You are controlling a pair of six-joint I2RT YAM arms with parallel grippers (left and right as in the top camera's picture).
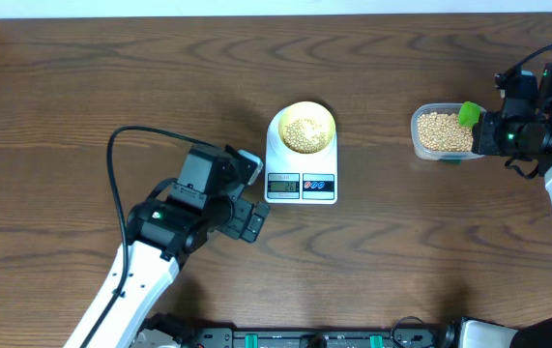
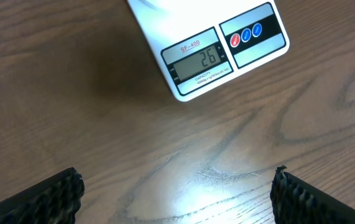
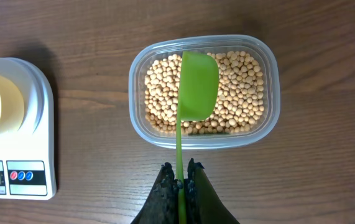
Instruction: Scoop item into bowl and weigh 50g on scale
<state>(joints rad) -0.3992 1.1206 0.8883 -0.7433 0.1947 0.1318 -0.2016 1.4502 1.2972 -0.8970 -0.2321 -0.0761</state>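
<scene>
Right jaws clamp green scoop (image 3: 197,87) over soybeans (image 3: 239,93) in tub (image 3: 275,93), ready to reload; left jaws wide, empty, facing scale (image 2: 227,53) readout.

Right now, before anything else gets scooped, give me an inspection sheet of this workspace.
Surface: brown wood-grain table.
Job's things: scale with its display reading 26; bowl on its platform, partly filled with beans; more beans in a clear tub on the right arm's side; green scoop over the tub.
Clutter: nothing seen.
Grippers: left gripper open and empty, near the scale's front; right gripper shut on the scoop's handle.
Cables: black cable loops from the left arm.
Surroundings: pale strip beyond the table's far edge.
</scene>
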